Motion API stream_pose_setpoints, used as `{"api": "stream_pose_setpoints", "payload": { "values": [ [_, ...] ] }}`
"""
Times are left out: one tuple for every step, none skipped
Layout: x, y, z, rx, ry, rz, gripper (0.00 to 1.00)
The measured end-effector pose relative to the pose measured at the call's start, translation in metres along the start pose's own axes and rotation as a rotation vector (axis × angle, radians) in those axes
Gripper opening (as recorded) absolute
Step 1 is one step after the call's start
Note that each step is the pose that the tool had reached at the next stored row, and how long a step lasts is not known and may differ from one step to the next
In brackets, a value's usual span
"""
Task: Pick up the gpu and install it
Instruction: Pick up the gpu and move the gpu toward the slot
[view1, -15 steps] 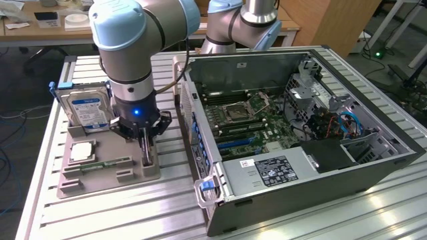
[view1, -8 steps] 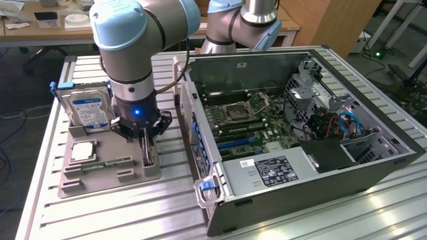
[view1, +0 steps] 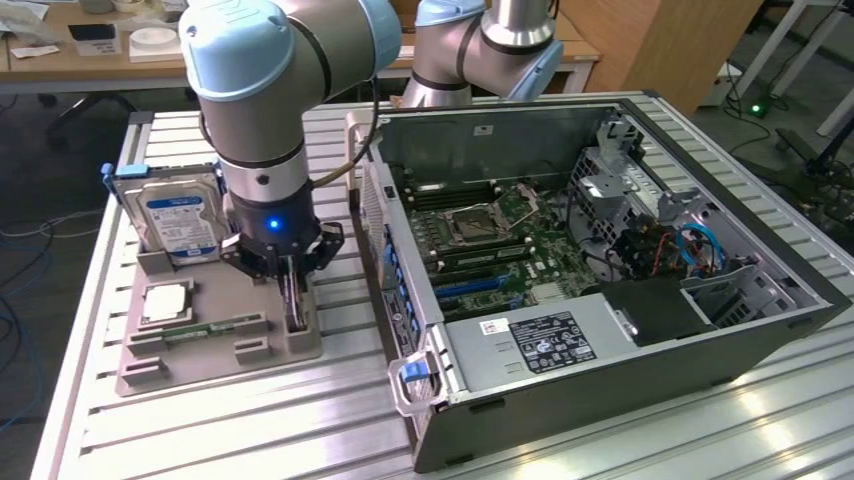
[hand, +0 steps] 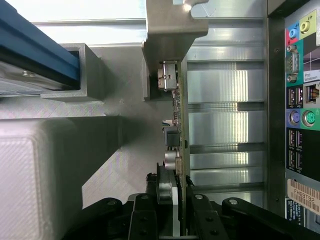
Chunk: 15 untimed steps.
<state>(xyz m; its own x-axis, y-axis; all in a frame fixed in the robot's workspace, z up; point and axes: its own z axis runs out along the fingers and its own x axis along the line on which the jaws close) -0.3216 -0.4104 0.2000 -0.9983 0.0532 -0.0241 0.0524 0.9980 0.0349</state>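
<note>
The gpu stands on edge in a slot of the grey fixture tray, at the end nearest the computer case. It shows as a thin dark card. In the wrist view the gpu is edge-on, with its pale metal bracket at the far end. My gripper hangs straight down over the card, and its black fingers press on both faces, so the gripper is shut on it. The card still sits in the tray.
The tray also carries a silver hard drive with a blue-white label, a processor and a green memory stick. The open computer case lies at the exterior view's right with its motherboard exposed. Its rear ports are close by.
</note>
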Motion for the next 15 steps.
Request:
{"api": "stream_pose_setpoints", "payload": {
  "values": [
    [0.0, 0.0, 0.0, 0.0, 0.0, 0.0, 0.29],
    [0.0, 0.0, 0.0, 0.0, 0.0, 0.0, 0.29],
    [0.0, 0.0, 0.0, 0.0, 0.0, 0.0, 0.29],
    [0.0, 0.0, 0.0, 0.0, 0.0, 0.0, 0.29],
    [0.0, 0.0, 0.0, 0.0, 0.0, 0.0, 0.29],
    [0.0, 0.0, 0.0, 0.0, 0.0, 0.0, 0.29],
    [0.0, 0.0, -0.0001, -0.0002, -0.0001, 0.0, 0.29],
    [0.0, 0.0001, -0.0003, -0.0003, -0.0001, 0.0, 0.29],
    [0.0, 0.0001, -0.001, -0.0002, 0.0001, 0.0, 0.29],
    [0.0, 0.0001, -0.0021, -0.0002, 0.0001, 0.0, 0.29],
    [0.0, 0.0001, -0.0039, -0.0002, 0.0001, 0.0, 0.29],
    [0.0, 0.0002, -0.0059, -0.0002, 0.0001, 0.0, 0.29],
    [0.0, 0.0003, -0.0082, -0.0002, 0.0, 0.0, 0.29],
    [0.0, 0.0004, -0.0107, -0.0002, 0.0, 0.0, 0.29],
    [0.0, 0.0005, -0.0135, -0.0002, 0.0, 0.0, 0.29]
  ]
}}
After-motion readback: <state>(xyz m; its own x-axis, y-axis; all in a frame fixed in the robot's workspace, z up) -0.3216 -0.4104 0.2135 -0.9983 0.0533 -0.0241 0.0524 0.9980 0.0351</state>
